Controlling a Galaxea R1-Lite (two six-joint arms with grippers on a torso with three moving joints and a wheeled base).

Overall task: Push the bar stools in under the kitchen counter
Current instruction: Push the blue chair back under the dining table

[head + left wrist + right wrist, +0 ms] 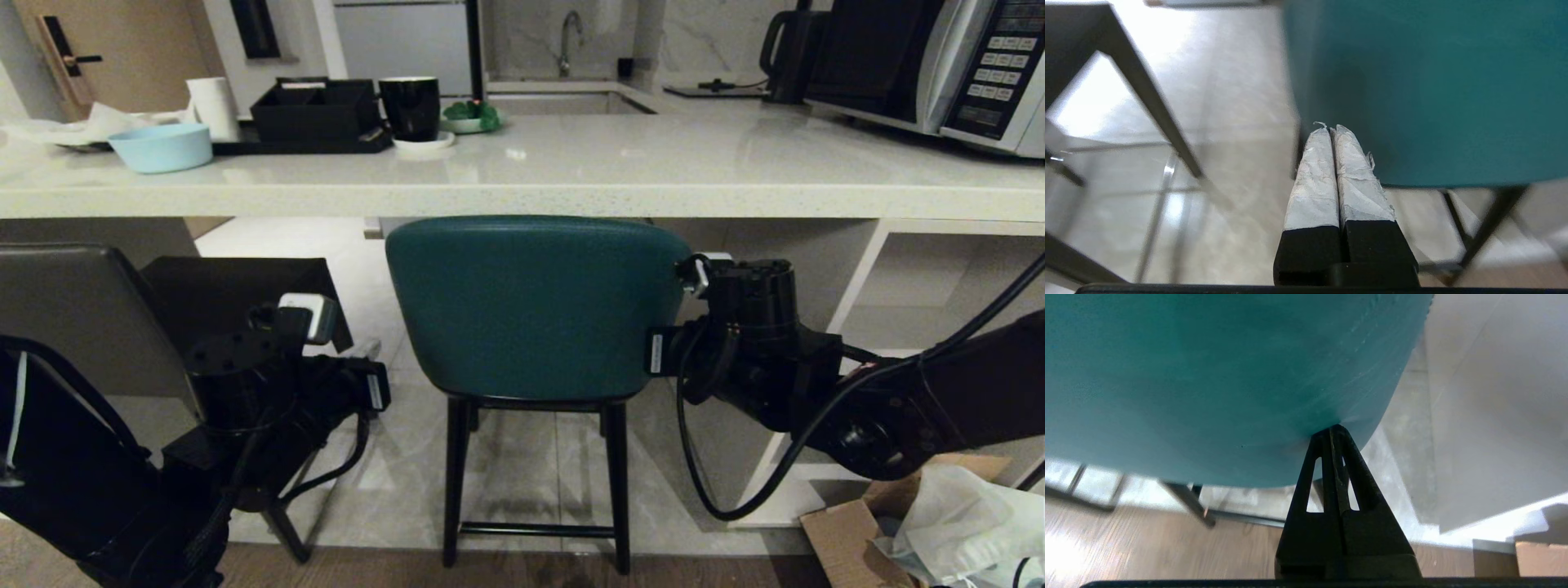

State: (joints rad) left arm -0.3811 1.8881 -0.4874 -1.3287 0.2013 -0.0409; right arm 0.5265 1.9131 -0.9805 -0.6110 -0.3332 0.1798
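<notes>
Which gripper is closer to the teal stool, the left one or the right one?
Right. The right gripper, shut, presses its tips against the teal stool back near its right edge. The left gripper, also shut, sits at the left edge, seemingly just short of it.

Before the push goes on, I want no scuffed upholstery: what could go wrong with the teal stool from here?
1. The right gripper presses its shut tips into the teal stool near the shell's outer edge; it may slip off the curve or mark the upholstery.
2. The left gripper sits low at the opposite edge, so uneven force could twist the stool.
3. The backrest top stands close under the kitchen counter edge; it might scrape.
</notes>
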